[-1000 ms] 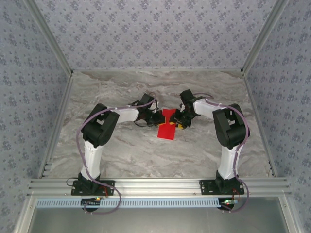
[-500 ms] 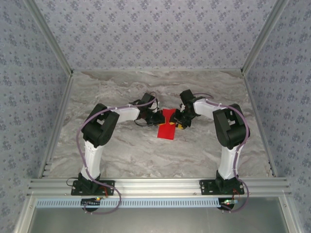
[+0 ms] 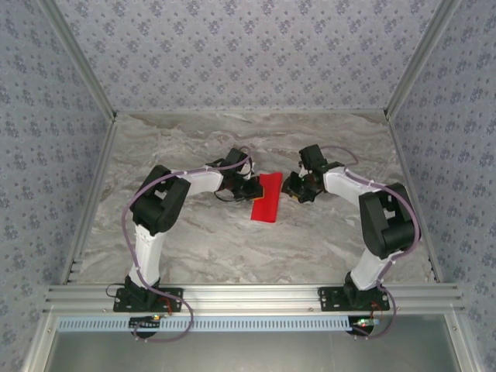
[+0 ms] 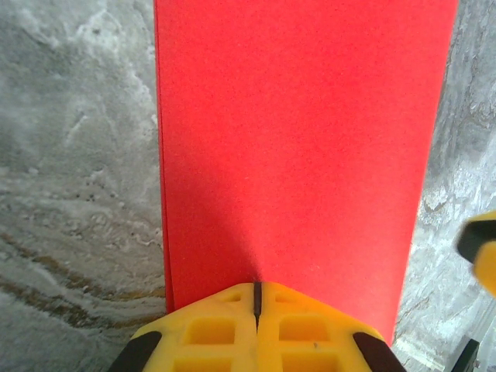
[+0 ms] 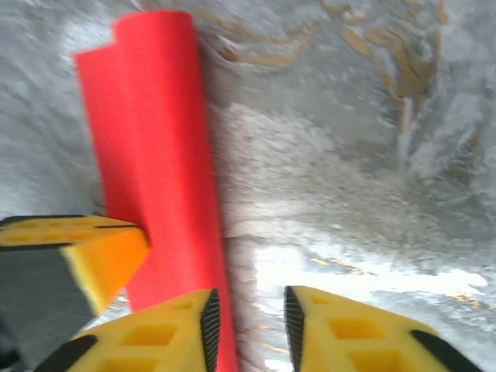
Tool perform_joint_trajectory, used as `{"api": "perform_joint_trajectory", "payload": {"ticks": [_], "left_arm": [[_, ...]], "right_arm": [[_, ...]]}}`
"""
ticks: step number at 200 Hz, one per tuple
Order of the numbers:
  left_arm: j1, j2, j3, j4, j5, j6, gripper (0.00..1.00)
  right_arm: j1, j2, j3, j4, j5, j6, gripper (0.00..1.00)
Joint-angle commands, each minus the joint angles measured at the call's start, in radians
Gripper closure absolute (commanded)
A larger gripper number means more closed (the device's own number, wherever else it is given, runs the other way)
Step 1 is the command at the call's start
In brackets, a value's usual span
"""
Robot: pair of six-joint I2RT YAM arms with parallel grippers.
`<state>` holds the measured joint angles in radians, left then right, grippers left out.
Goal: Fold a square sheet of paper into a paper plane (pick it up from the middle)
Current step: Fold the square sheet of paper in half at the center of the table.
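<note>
On the marble-patterned table (image 3: 194, 240), the square sheet of paper (image 3: 267, 198) sits near the middle, between the two arms' tips, doubled over into a narrow red strip. Its right long edge looks rounded in the right wrist view, so the crease seems not yet pressed flat. The left gripper (image 3: 253, 188) has its fingers pressed together on the strip's left edge. The right gripper (image 3: 293, 186) sits just right of it, fingers spread, holding nothing. Only the first half-fold appears made; nose and wing folds remain.
</note>
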<state>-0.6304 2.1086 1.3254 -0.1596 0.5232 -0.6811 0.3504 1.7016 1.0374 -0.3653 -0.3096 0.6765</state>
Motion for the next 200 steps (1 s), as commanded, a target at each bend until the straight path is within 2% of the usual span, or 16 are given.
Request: {"api": "perform_joint_trajectory", "payload": {"ticks": [1, 22, 73, 134, 200], "left_arm": [[-0.006, 0.086, -0.042, -0.174, -0.129, 0.012, 0.99], [-0.007, 0.092, -0.038, -0.182, -0.139, 0.006, 1.0], [-0.007, 0.099, -0.034, -0.187, -0.141, -0.009, 1.0], [-0.007, 0.116, -0.038, -0.205, -0.149, -0.03, 1.0], [-0.007, 0.129, -0.066, -0.258, -0.192, -0.061, 1.0]], "right_arm": [[0.047, -0.002, 0.041, 0.048, -0.006, -0.026, 0.81], [0.078, 0.057, 0.091, 0.053, -0.013, -0.025, 1.0], [0.09, 0.194, 0.144, 0.085, -0.047, 0.007, 1.0], [0.088, 0.24, 0.116, 0.095, -0.12, -0.039, 1.0], [-0.046, 0.183, -0.065, 0.14, -0.167, -0.153, 1.0]]}}
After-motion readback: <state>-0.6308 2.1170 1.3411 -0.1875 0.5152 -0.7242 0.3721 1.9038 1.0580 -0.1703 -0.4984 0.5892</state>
